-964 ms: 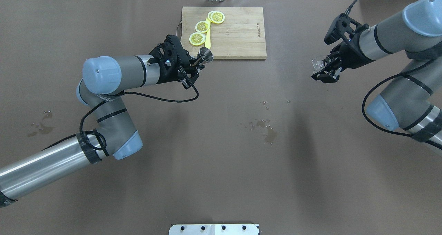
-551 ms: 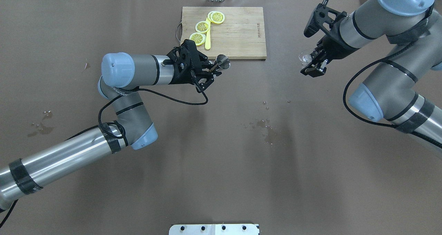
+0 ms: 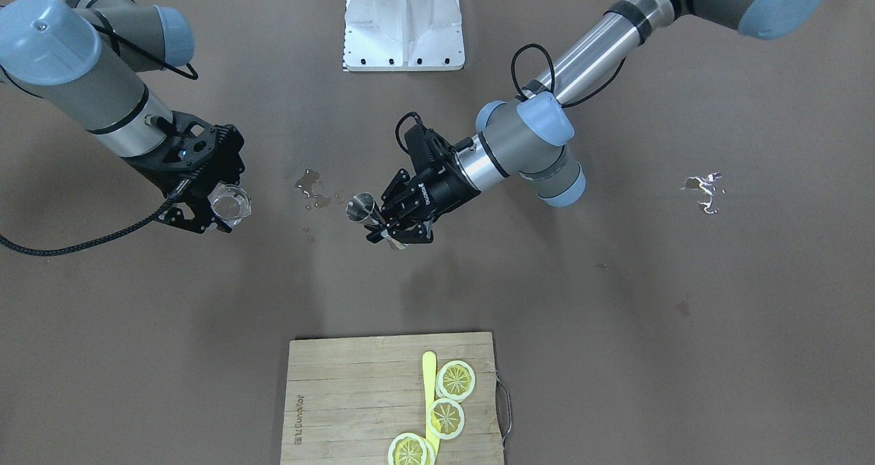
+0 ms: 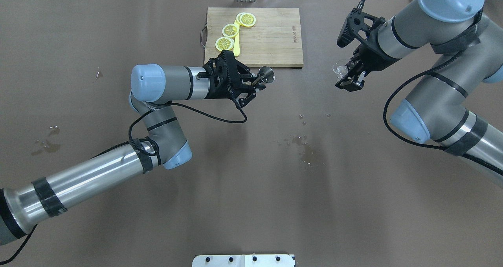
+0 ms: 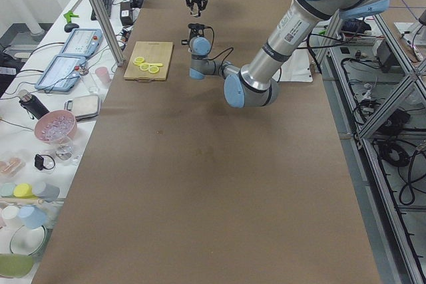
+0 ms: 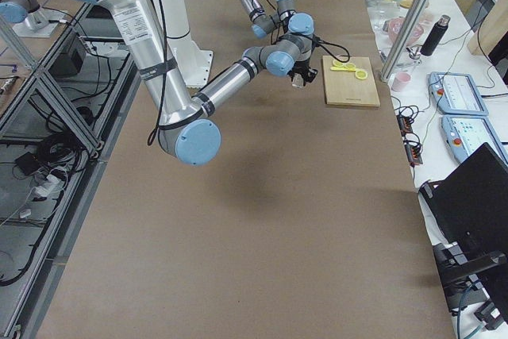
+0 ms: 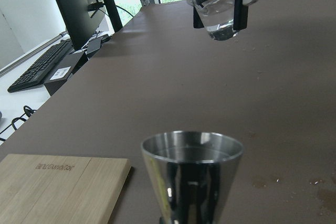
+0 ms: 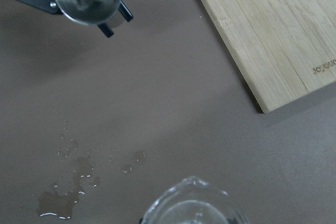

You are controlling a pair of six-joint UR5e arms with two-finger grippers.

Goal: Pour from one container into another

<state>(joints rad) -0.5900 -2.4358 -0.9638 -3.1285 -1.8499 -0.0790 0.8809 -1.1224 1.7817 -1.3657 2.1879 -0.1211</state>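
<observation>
While left pincer (image 4: 257, 82) grips jigger (image 4: 267, 75) and right pincer (image 4: 347, 75) grips glass (image 4: 339, 67), both aloft, well apart over worktop (image 4: 251, 204), tipping early w/o rims aligned would prob. spill; glass seemingly holds liquid.

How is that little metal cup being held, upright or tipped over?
Upright. The metal cup shows a level rim, mouth upward, in the left wrist view, and the overhead view looks into its open mouth.
</observation>
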